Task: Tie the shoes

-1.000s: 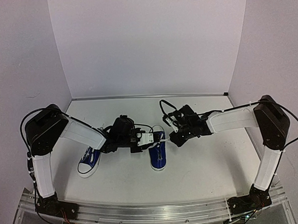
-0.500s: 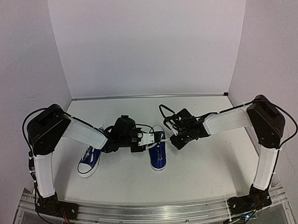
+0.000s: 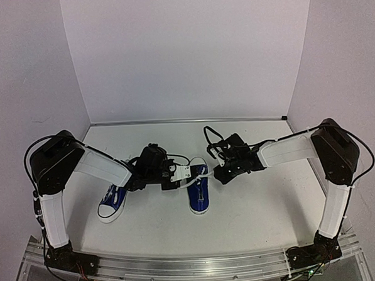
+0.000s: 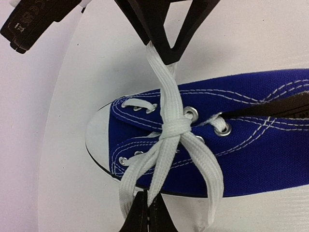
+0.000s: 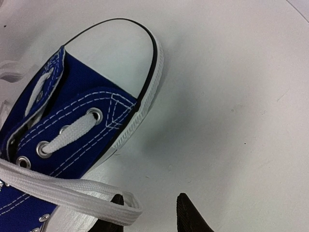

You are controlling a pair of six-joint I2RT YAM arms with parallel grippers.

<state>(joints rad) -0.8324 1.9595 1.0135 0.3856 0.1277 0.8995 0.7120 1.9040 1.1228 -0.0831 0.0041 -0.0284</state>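
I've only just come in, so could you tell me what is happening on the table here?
Two robot arms are tying a blue shoe in the middle of the table. Its white lace is already tied in a bow. The left pincer is shut on one loop. The right pincer is at the opposite loop, jaws apart, the lace lying against one finger. The second shoe lies to the left, not being handled.
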